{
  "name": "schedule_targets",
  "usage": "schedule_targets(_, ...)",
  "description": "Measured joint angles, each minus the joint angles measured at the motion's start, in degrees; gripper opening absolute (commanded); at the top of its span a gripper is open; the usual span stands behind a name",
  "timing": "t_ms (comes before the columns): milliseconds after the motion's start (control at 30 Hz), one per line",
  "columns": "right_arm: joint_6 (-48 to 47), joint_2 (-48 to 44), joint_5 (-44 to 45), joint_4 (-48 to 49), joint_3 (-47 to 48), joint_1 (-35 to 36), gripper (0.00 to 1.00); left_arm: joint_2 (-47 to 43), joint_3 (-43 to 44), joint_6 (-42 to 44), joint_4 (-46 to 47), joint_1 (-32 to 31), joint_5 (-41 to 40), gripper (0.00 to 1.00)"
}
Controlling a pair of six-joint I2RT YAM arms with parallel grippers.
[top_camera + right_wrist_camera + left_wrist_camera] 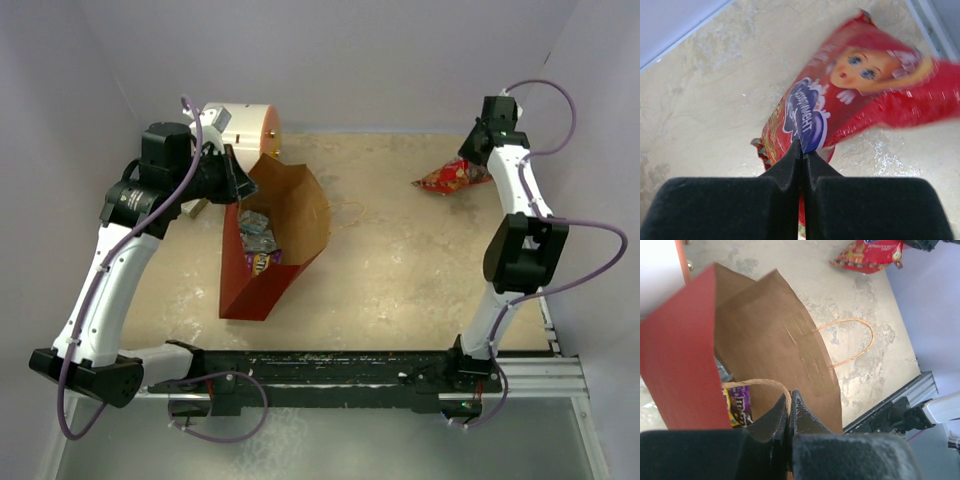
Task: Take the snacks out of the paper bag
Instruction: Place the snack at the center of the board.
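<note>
Red paper bag (262, 295) is standing on the table's left side, long axis running near-to-far, left gripper (238, 178) holding its rope handle, fingers pressing together. Red snack bag (450, 178) is held far right in right gripper (478, 150), likewise closed. Small packets (257, 240) are sitting inside, nearest the left arm.

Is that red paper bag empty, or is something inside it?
Not empty: silvery packets and a yellow-purple packet show inside the paper bag.
</note>
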Motion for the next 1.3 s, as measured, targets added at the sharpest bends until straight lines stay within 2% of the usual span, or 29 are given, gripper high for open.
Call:
schedule_targets(133, 2.0, -0.9, -1.0, 2.3, -6.8, -1.9, 0.0, 1.0, 2.4, 1.2, -0.1, 0.0, -0.8, 0.0)
schedule_targets(267, 5.3, -7.8, -0.1, 4.4, -22.0, -2.4, 0.01, 1.3, 2.6, 2.0, -0.3, 0.0, -2.1, 0.0)
schedule_targets(400, 9.4, -15.1, -0.9, 5.3, -35.6, -2.3, 0.23, 2.1, 2.7, 2.4, -1.3, 0.0, -3.7, 0.0)
schedule_targets(467, 10.3, -16.9, -2.0, 5.1, -39.5, -2.3, 0.41, 2.2, 2.7, 2.4, -1.7, 0.0, -4.8, 0.0)
schedule_targets(533, 10.4, -18.5, -2.5, 4.2, -41.7, -2.3, 0.6, 2.1, 2.7, 2.5, -2.0, 0.0, -5.4, 0.0)
schedule_targets(600, 10.0, -20.2, -2.6, 3.3, -41.9, -2.3, 0.75, 2.1, 2.7, 2.5, -2.3, 0.0, -6.0, 0.0)
schedule_targets(667, 8.9, -22.9, -2.6, 1.9, -40.8, -2.3, 0.87, 2.1, 2.7, 2.5, -2.7, 0.0, -6.5, 0.0)
schedule_targets(700, 8.4, -24.1, -2.4, 1.3, -40.1, -2.3, 0.9, 2.1, 2.7, 2.5, -2.8, 0.0, -6.8, 0.0)
schedule_targets(867, 5.5, -31.8, -3.0, 0.9, -34.3, -2.2, 0.97, 1.4, 2.7, 2.4, -2.8, 0.0, -7.6, 0.0)
schedule_targets(1033, 3.4, -33.6, -8.1, 0.2, -25.3, 0.4, 0.98, -0.7, 2.2, 1.3, -2.2, 0.0, -7.2, 0.0)
schedule_targets(1167, 1.7, -32.4, -16.7, -1.3, -20.9, 7.5, 0.97, -2.0, 1.0, -0.1, -1.6, 0.0, -6.6, 0.04)
schedule_targets(1300, 1.8, -32.3, -28.7, -1.3, -22.8, 14.2, 0.97, -2.0, 0.7, -1.9, -1.2, 0.0, -5.2, 0.04)
